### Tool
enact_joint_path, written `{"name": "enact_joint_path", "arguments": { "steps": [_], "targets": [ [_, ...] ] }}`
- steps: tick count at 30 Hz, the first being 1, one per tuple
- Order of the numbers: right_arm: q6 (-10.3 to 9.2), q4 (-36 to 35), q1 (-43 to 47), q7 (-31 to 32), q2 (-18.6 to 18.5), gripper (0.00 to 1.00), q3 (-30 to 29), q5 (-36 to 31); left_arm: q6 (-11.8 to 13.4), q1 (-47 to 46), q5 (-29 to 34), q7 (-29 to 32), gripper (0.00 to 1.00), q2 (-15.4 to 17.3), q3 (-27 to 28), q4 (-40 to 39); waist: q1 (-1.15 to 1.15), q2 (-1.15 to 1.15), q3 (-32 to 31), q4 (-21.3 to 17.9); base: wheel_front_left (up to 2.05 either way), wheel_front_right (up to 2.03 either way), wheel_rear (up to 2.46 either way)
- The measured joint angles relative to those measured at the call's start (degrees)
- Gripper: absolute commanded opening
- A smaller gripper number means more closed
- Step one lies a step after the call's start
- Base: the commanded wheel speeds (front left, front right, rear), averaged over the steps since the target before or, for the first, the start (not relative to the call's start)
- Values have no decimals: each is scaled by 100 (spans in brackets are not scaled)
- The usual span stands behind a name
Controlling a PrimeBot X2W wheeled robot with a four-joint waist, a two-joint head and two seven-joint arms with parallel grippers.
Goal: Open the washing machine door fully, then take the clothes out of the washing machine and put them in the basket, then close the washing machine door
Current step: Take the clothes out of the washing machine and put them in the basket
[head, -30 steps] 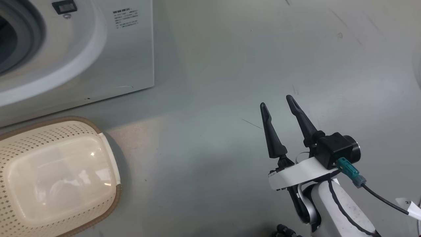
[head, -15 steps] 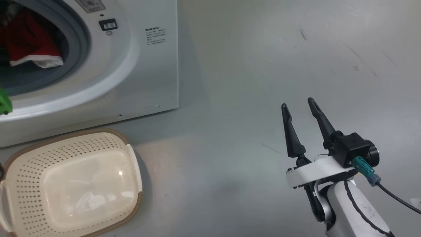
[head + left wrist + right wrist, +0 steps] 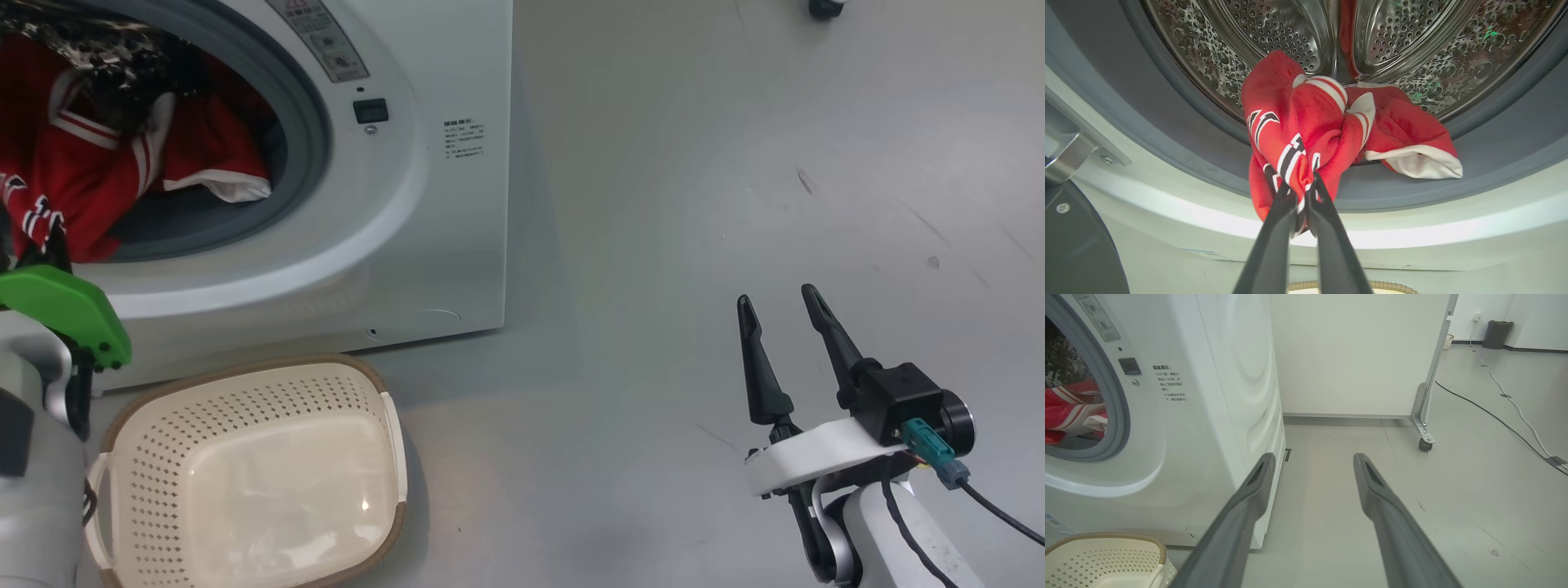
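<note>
Clothes (image 3: pixel 1310 130): soft, light, limp, may snag on gasket (image 3: pixel 1167 134); grab a bunched fold. Left gripper (image 3: pixel 1302 187) is clamped on one at the washer (image 3: pixel 457 229) mouth, rest trails into the drum (image 3: pixel 1265 28). Right gripper (image 3: pixel 775 294) spread wide, empty. Count: one basket (image 3: pixel 245 392), one washer; garments one or two, unclear.

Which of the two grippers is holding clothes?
The left gripper, pinched shut on the red clothes; the right gripper stands open and empty.

Head cam: high, tilted down on grey floor (image 3: pixel 694 204), big white front-loading washing machine (image 3: pixel 457 204) upper left. Left wrist: close-up into its perforated steel drum (image 3: pixel 1274 32). Right wrist: low, level. Head/right wrist share cream perforated plastic basket (image 3: pixel 245 400).
</note>
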Motion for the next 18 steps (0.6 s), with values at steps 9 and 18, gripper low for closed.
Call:
{"name": "enact_joint_path", "arguments": {
  "steps": [9, 18],
  "targets": [
    [2, 23, 287, 0, -70, 100, -110, 45, -224, 531, -178, -461, 0, -225, 2, 47, 0, 0, -533, 237, 0, 0, 0],
    [11, 24, 556, 0, -129, 100, -201, 73, -350, 895, -185, -771, 0, -380, -100, -208, 0, 0, -974, 409, 0, 0, 0]
  ]
}}
